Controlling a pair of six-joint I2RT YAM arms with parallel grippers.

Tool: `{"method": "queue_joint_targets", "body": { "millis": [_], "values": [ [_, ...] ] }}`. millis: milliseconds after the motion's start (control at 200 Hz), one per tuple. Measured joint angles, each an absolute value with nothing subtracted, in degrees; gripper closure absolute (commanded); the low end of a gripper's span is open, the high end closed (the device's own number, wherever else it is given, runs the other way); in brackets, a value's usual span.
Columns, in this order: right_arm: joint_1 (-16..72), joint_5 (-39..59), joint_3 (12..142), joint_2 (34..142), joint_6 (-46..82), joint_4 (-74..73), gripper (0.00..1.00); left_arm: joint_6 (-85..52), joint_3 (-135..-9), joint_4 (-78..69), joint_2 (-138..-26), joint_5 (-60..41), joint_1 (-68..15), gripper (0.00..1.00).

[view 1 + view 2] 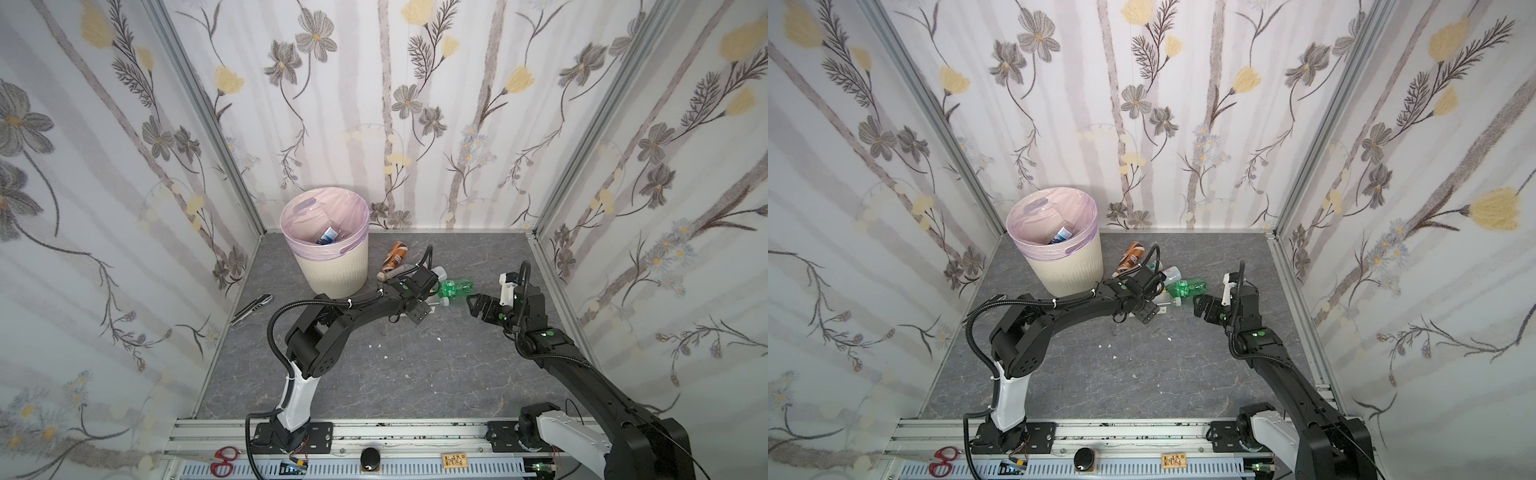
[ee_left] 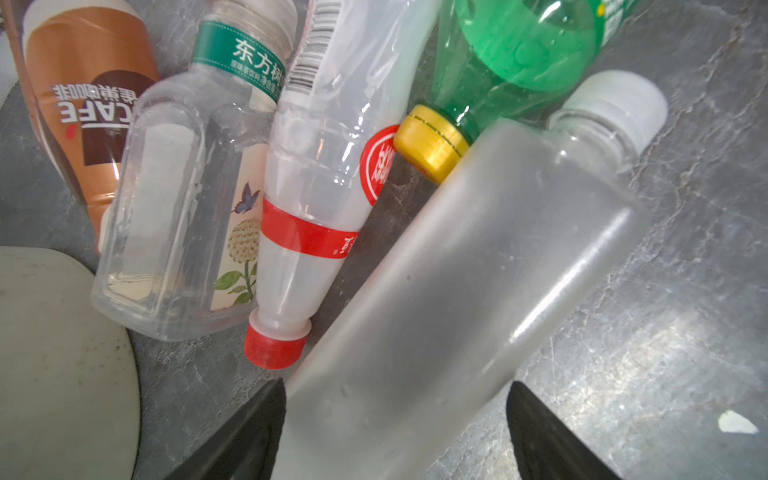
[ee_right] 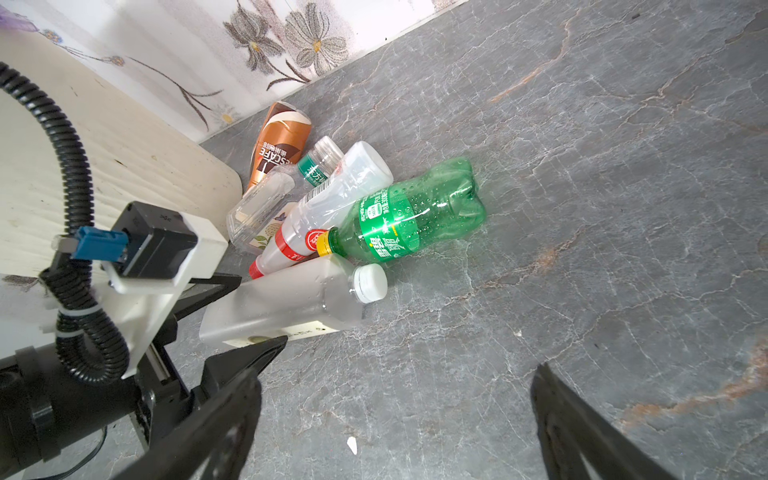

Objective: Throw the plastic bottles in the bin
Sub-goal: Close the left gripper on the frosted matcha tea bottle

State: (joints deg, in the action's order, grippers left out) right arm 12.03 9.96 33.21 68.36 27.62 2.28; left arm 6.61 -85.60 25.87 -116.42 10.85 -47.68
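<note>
left claw point(image 2: 395, 383) straddles the frosted bottle point(image 2: 478, 270)

You see: cream ribbed bin point(image 1: 336, 270), pale pink-lilac liner point(image 1: 351, 216); green bottle point(image 3: 419, 216), yellow cap point(image 2: 432, 143); frosted bottle point(image 2: 457, 291), white cap point(image 2: 615, 108); brown-orange coffee bottle point(image 2: 83, 104); grey marbled floor point(image 1: 415, 374); walls point(image 1: 415, 104), grey and yellow flowers on white.

Walls point(image 1: 374, 104) papered with grey and yellow flowers on pale stripes are enclosing three sides. Aluminium posts point(image 1: 199, 95) are running up the corners. The grey marbled desk point(image 1: 415, 374) is catching soft glare.
</note>
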Motion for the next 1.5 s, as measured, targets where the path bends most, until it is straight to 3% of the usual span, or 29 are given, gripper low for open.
{"method": "queue_joint_targets", "body": {
  "millis": [620, 1074, 1379, 1504],
  "values": [
    [11.6, 9.9, 33.5, 68.8, 28.9, 1.9, 0.00, 4.5, -83.2, 26.9, -116.4, 3.6, -49.3, 0.23],
    [11.2, 10.0, 32.3, 67.4, 29.5, 1.9, 0.00, 4.1, -82.6, 26.9, -115.4, 2.5, -50.2, 0.37],
    [10.7, 10.1, 32.2, 66.5, 30.0, 1.8, 0.00, 3.8, -80.5, 27.2, -112.5, 1.2, -50.5, 0.40],
    [10.5, 10.1, 31.9, 66.0, 30.0, 1.7, 0.00, 3.1, -80.1, 27.2, -112.6, 0.4, -50.6, 0.36]
  ]
}}
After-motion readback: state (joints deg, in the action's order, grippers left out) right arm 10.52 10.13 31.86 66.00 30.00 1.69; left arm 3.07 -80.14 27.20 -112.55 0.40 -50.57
